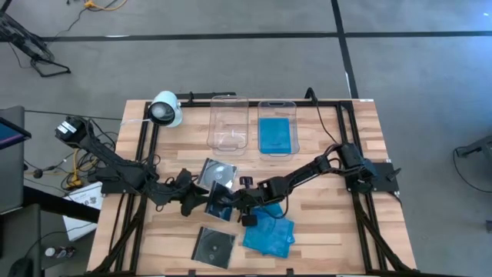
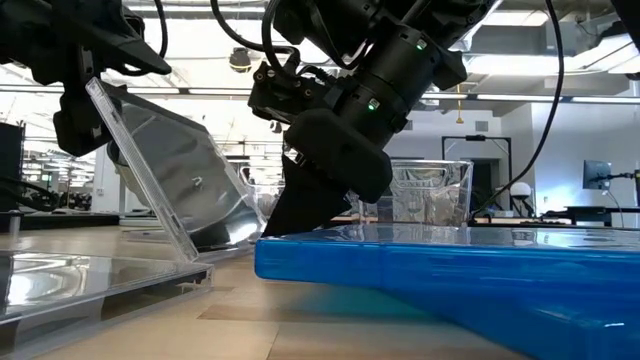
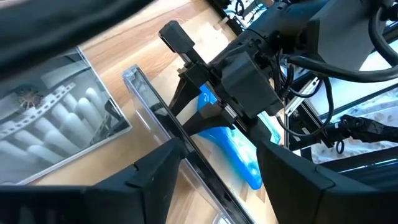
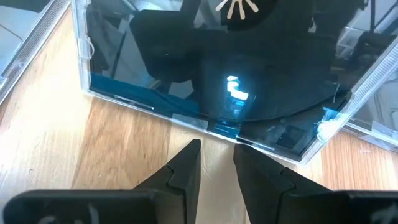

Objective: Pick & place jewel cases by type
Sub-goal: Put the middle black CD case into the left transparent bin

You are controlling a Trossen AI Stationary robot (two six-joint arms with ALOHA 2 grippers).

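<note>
wooden slatted table: two clear tubs at back, one holding a blue case. left gripper, jaws wide, around a tilted clear jewel case mid-table. right gripper, jaws narrowly parted, empty, beside translucent blue jewel cases.

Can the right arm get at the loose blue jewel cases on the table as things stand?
Probably yes: the blue jewel cases lie uncovered just below the right gripper, with no tub between. The clear case tilted between the left gripper's open jaws sits close beside it.

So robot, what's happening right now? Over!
Left gripper part open around tilted clear jewel case. Right gripper narrowly open, nosed at its edge. Blue jewel cases close beside.
</note>
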